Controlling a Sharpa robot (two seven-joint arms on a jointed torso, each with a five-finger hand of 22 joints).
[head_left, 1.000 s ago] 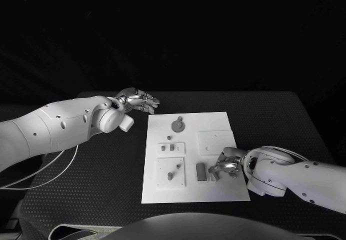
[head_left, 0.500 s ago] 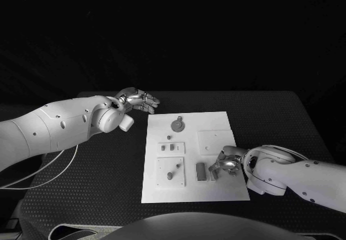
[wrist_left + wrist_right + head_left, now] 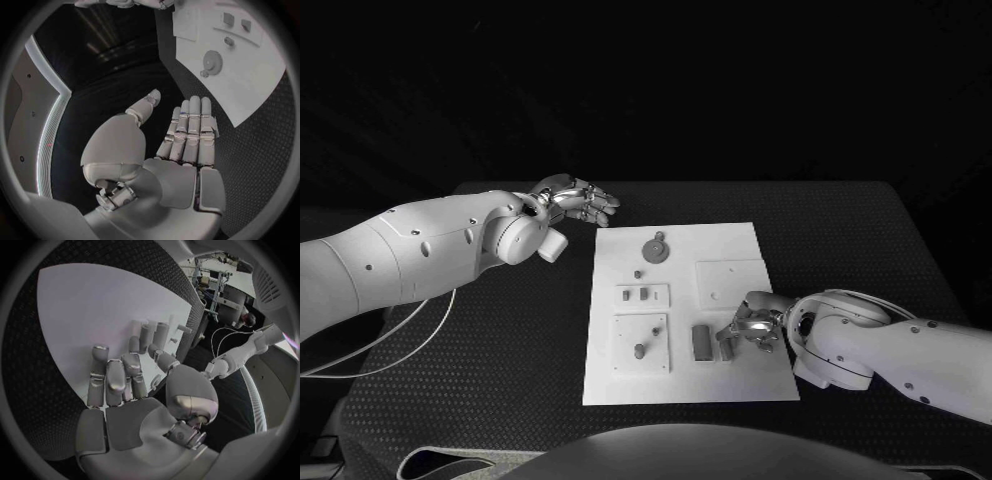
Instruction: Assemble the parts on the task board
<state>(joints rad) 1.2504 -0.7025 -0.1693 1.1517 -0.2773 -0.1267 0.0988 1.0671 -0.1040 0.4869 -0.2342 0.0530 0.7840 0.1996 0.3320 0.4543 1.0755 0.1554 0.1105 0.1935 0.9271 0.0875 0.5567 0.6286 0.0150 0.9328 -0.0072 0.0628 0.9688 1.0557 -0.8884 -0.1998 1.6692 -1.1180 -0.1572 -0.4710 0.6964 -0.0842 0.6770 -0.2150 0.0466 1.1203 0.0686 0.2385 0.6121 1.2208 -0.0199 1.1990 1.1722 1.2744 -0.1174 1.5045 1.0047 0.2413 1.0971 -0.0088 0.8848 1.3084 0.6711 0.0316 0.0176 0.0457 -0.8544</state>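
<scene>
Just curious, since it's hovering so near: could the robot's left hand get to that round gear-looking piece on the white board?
Probably yes. The left hand hangs open beside the task board's far corner, and nothing lies between it and the gear.

Both arms wear smooth, rounded white shells dotted with small dark screw holes. Each ends in a silver, segmented metal robot hand, the left (image 3: 577, 203) and the right (image 3: 750, 332). A thin pale cable (image 3: 387, 350) loops under the left arm.
</scene>
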